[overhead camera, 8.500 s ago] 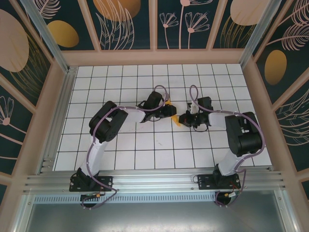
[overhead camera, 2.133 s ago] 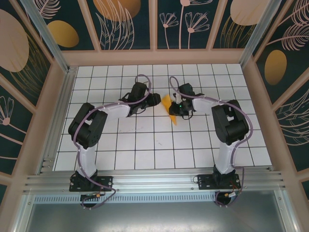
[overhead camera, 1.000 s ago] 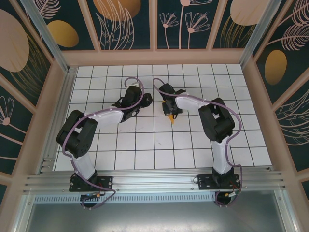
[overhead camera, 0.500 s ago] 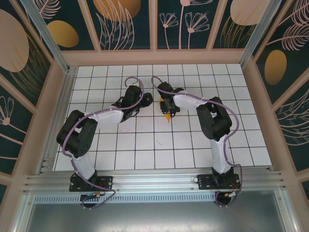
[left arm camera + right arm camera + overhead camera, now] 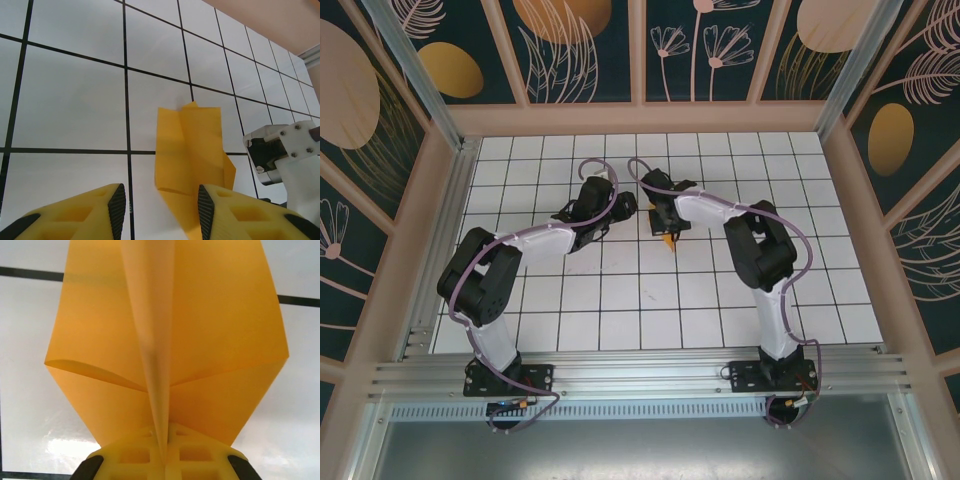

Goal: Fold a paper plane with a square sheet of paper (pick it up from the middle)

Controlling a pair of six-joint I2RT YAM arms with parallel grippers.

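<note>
Paper plane (image 5: pixel 667 240) (image 5: pixel 192 145) (image 5: pixel 165 340): orange, folded, located on the gridded table (image 5: pixel 620 300) near its centre line, in the far half. Right gripper (image 5: pixel 665 222) (image 5: pixel 162 445): fingers pressed fully together on the plane's raised centre ridge, with both wings spreading outward over the table surface. Left gripper (image 5: pixel 625 207) (image 5: pixel 161 206): stationed left of the table's centre line, yellow fingers (image 5: pixel 117 200) standing partly apart, nothing between them. Its right finger is raised well clear of the plane.
</note>
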